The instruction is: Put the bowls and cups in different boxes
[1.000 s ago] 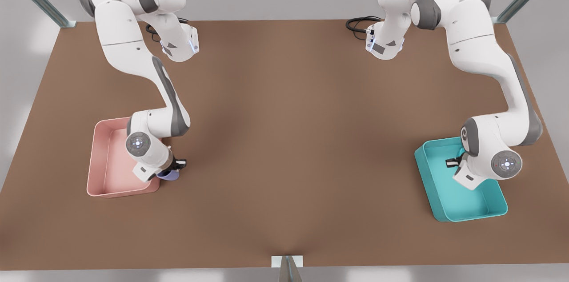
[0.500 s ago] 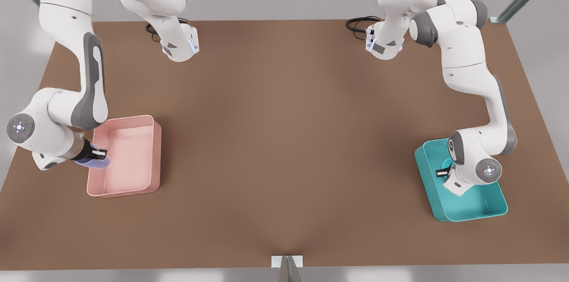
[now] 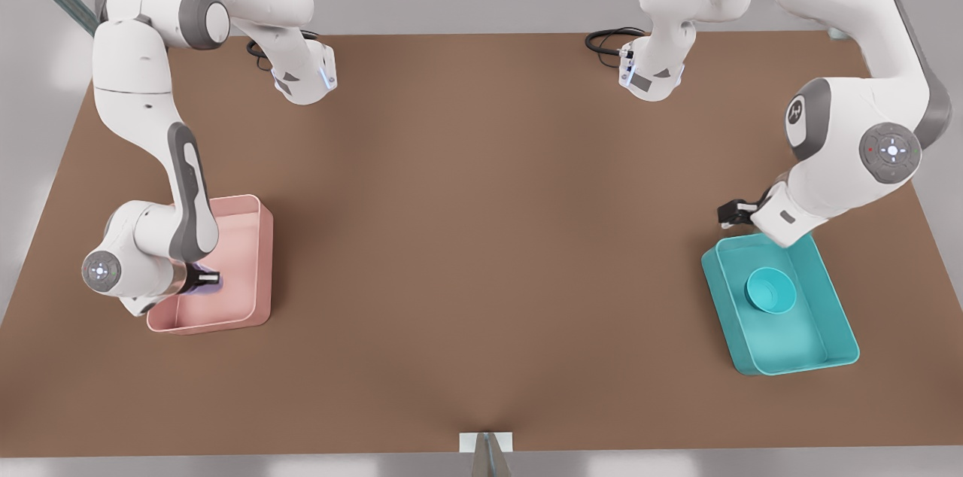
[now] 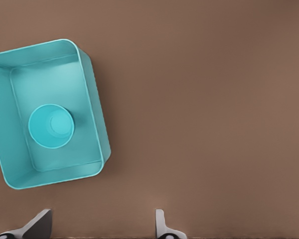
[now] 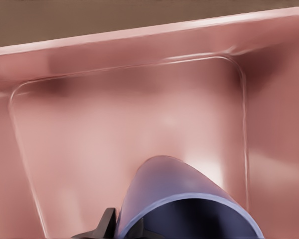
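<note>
The teal bowl (image 3: 770,290) (image 4: 51,126) rests upright inside the teal box (image 3: 797,366) (image 4: 55,69) on the front view's right. My left gripper (image 3: 728,214) (image 4: 100,229) hangs open above the table just behind that box, holding nothing. On the front view's left, my right gripper (image 3: 208,280) is shut on the lavender cup (image 3: 203,287) (image 5: 189,199). It holds the cup tilted above the floor of the pale pink box (image 3: 241,251) (image 5: 114,124), near the box's middle. One dark finger (image 5: 107,224) shows beside the cup.
Both arm bases (image 3: 301,78) (image 3: 651,74) stand at the table's back edge with black cables (image 3: 606,39). A small metal bracket (image 3: 486,447) sits at the front edge. Bare brown tabletop (image 3: 481,236) lies between the two boxes.
My left gripper has let go of the bowl and risen up and back from the teal box. My right gripper swung the cup across the pink box and now holds it over the inside.
</note>
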Robot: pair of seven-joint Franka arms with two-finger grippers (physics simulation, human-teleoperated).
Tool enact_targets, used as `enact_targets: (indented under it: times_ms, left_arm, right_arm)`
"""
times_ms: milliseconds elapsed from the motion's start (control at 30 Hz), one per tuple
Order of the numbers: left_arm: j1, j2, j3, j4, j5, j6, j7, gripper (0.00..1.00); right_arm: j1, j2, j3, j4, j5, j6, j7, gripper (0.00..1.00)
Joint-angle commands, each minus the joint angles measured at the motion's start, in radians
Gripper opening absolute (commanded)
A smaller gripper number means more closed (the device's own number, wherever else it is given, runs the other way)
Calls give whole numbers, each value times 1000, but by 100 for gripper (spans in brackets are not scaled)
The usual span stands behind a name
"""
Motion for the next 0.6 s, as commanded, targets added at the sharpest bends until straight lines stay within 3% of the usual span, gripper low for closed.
enact_targets:
  times_ms: [0, 200, 333, 433, 500, 567]
  left_arm:
    - [2, -4, -5, 2, 6, -151, -86, 100]
    - [-3, -1, -6, 2, 6, -105, -88, 100]
    - [-1, -1, -6, 2, 4, -101, -88, 100]
    - [-1, -1, -5, 2, 4, -102, -88, 100]
    - [-1, 0, -5, 2, 4, -102, -88, 100]
    - [-1, 1, -5, 1, 4, -102, -88, 100]
  right_arm:
    - [-1, 0, 0, 9, 3, 18, -79, 100]
    - [30, -86, 8, 24, 18, -102, -84, 100]
    - [79, -236, 47, 220, 24, -511, -67, 100]
    - [145, -258, 44, 475, -32, -875, 248, 100]
    - [136, -420, 49, 339, -19, -838, 254, 100]
    - [137, -474, 40, 237, -11, -738, 254, 100]
